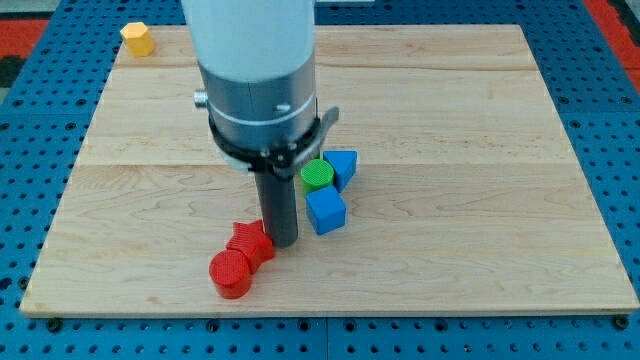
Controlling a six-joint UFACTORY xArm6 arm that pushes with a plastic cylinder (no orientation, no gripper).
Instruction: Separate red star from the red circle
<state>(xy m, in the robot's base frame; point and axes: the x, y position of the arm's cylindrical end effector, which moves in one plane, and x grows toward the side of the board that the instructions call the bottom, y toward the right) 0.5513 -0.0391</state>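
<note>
The red star (249,240) lies near the view's bottom, left of centre, on the wooden board (450,120). The red circle (231,273) sits just below and left of it, touching it. My tip (284,243) is down on the board right beside the star's right side, touching or nearly touching it. The rod and the arm's grey body hide the board behind them.
A blue cube (326,211) lies just right of the rod. A green circle (318,177) and a blue triangle-like block (343,165) sit above it, close together. A yellow block (137,39) lies at the board's top left corner. The board's bottom edge is close below the red circle.
</note>
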